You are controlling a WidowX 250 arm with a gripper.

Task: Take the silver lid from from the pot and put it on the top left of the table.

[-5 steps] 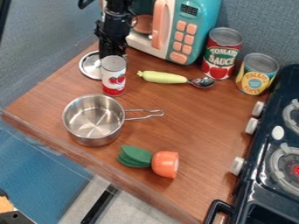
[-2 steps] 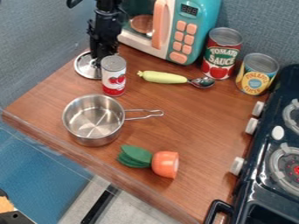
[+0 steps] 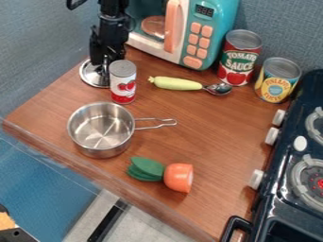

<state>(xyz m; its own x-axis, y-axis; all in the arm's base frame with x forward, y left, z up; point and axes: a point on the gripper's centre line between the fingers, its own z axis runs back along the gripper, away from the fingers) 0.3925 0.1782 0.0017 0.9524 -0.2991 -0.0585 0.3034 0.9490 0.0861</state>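
Silver lid [image 3: 90,76] at the upper left of the bench [image 3: 189,118], off the pot [image 3: 103,132], which stands open nearer the front. Tool [image 3: 101,67] directly above the lid, low, covering part of it. It is wide open, no longer gripping the lid; I cannot tell if the lid lies fully flat.

Step in hand, by my reading: settling the lid and letting go. Job looks nearly done; the location already suits the request.

Technique notes. Lower gently until the lid bears evenly on the wood, then release with no sideways pull. Pressing on one side could tip it or send it sliding. After release, lift straight up, slowly at first, in case the lid catches and rises too.

Hazard: red-and-white can [image 3: 123,81] just beside the tool, on the pot's side of it. A swing that way might knock it over. The toy microwave [image 3: 205,40] calls for care as well on the way out. Thin, shiny metal probably skids easily; a small nudge may be enough to shift it. Clear the can's top before travelling sideways.
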